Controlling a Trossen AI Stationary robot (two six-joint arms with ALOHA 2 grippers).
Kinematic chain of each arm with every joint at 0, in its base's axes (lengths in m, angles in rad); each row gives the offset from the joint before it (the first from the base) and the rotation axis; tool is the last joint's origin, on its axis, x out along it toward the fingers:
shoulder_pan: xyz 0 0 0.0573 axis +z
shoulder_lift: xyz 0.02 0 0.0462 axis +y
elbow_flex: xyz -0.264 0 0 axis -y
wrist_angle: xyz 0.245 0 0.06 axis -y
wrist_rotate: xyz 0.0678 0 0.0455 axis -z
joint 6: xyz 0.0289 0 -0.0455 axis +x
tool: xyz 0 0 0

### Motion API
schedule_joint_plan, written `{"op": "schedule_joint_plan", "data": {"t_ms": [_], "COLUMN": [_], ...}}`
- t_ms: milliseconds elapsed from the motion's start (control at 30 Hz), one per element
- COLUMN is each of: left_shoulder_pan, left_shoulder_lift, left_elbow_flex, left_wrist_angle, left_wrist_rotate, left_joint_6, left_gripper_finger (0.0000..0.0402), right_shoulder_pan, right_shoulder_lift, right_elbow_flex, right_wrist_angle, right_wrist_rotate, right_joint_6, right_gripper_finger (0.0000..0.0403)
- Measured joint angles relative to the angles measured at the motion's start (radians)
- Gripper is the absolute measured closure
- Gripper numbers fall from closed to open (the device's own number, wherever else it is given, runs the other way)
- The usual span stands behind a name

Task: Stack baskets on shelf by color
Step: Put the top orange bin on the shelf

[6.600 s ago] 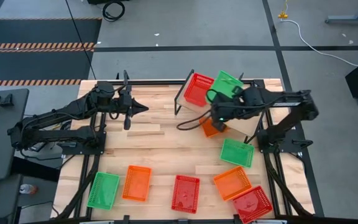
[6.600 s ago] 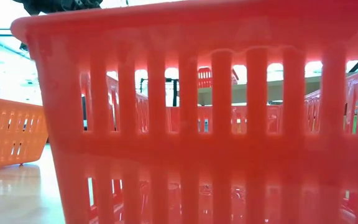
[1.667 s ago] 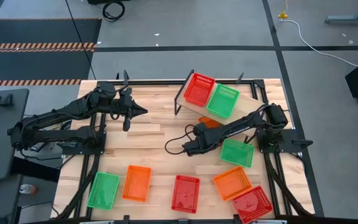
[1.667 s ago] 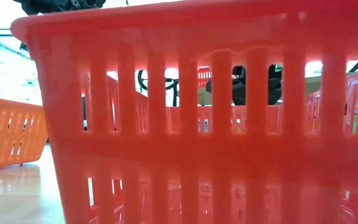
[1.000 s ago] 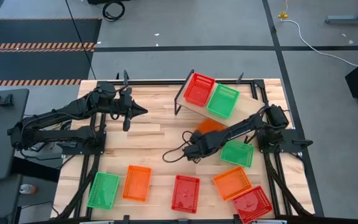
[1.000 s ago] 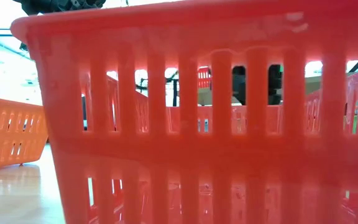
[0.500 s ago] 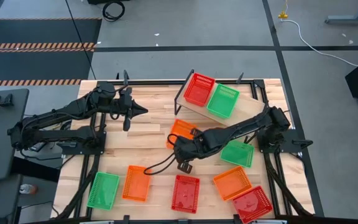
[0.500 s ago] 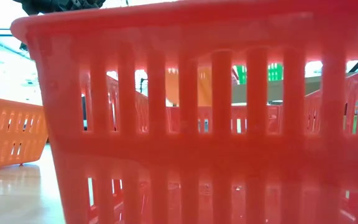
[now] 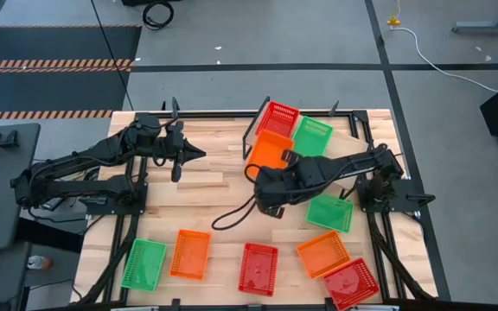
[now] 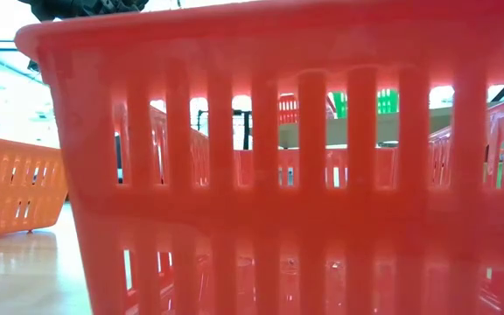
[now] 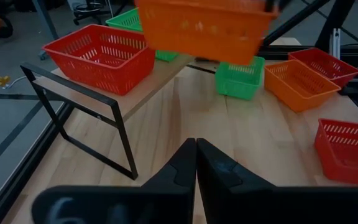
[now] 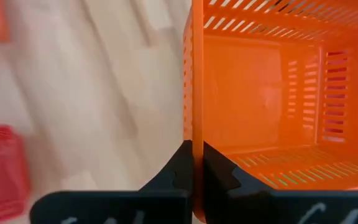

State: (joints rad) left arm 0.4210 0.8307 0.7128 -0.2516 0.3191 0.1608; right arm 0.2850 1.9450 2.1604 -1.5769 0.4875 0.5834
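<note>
My right gripper (image 12: 193, 163) pinches one wall of the orange basket (image 9: 271, 149), held aloft beside the shelf (image 9: 346, 149), so it could twist loose or clip the red basket (image 9: 277, 117) there

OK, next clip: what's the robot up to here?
It is sorting baskets onto the tilted shelf. The right gripper is shut on the rim of an orange basket, holding it in the air near the shelf's left end. A red basket and a green basket already sit on the shelf. The left gripper, shut and empty, waits over the table's far left. Six more baskets lie on the table.
</note>
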Motion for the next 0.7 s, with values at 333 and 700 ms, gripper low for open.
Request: {"op": "schedule_joint_plan", "data": {"t_ms": [333,700], "left_shoulder_pan": [0.000,0.000], "left_shoulder_lift": [0.000,0.000], "left_elbow_flex": [0.000,0.000], "left_wrist_angle": [-0.007,-0.018], "left_wrist_rotate": [0.000,0.000], "left_joint_6": [0.002,0.005], "left_gripper_finger": [0.0385,0.0385], "right_shoulder_pan": [-0.029,-0.035], "right_shoulder_lift": [-0.042,-0.188], "right_elbow_flex": [0.004,0.004], "right_wrist_angle": [0.006,0.005], "right_wrist_rotate": [0.025,0.055], "right_joint_6": [0.030,-0.001], "right_gripper_finger": [0.0390,0.0390]}}
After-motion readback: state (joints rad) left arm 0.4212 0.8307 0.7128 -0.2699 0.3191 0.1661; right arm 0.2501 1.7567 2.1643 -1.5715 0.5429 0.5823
